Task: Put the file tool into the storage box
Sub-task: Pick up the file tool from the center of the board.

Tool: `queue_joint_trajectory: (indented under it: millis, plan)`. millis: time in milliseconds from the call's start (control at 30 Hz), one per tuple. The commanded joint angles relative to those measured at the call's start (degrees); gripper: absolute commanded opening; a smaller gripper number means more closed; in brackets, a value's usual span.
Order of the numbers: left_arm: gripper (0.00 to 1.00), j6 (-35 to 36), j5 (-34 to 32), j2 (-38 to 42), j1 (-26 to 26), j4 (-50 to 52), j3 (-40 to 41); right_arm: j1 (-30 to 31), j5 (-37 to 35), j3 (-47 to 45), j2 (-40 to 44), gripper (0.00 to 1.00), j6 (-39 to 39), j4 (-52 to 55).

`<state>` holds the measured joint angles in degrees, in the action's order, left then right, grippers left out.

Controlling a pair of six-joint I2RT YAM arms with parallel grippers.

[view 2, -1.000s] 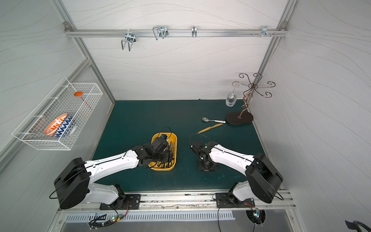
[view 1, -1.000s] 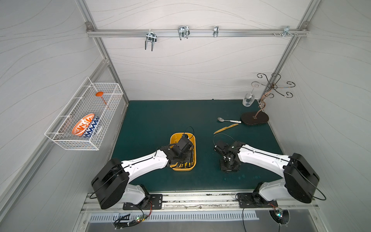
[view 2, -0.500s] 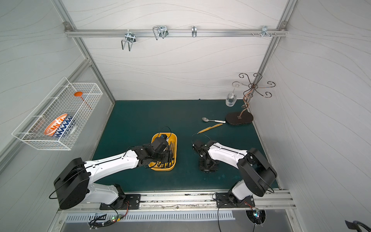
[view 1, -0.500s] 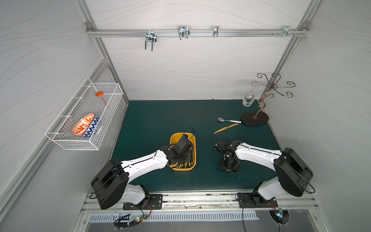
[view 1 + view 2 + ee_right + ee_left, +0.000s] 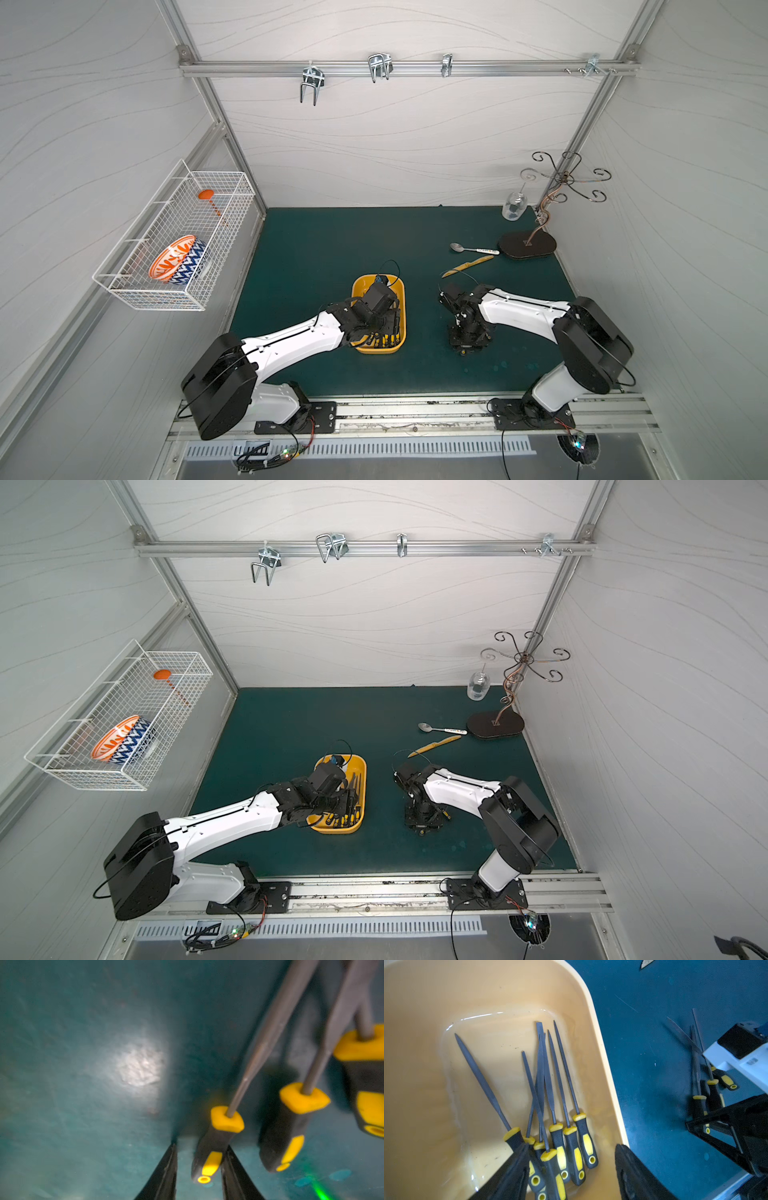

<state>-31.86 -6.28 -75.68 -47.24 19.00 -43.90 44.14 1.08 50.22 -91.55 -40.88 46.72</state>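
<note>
The right gripper [image 5: 200, 1146] is down on the green mat [image 5: 83, 1064]. Its fingers [image 5: 164, 1174] are apart, one on each side of the black and yellow handle of a file tool [image 5: 216, 1136]. One finger seems to touch the handle. The other shows a small gap, so I think the file is not squeezed yet.

Two more files [image 5: 291, 1126] lie just beside it, between the box and the mat's right edge.

The left gripper [image 5: 572, 1147] hangs over the storage box [image 5: 602, 1043] with its fingers wide apart, holding nothing. The yellow box sits near the middle of the mat, a bit toward the front edge. About seven files [image 5: 556, 1140] lie in it already.

So a good part looks done. The files on the mat are left to pick up and put in.
</note>
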Motion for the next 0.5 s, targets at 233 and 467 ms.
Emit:
queue_joint_trajectory:
  millis: [233, 467]
  plan:
    - [0.70, 0.57, -0.61, 1.24, 0.37, -2.39, -1.18, -0.72, 0.72, 0.94, -1.68, 0.36, 0.94, -0.07]
    - [0.70, 0.13, 0.04, 0.87, 0.67, -2.74, -0.83, -0.70, 0.50, 0.33, -0.89, 0.30, 0.37, -0.61]
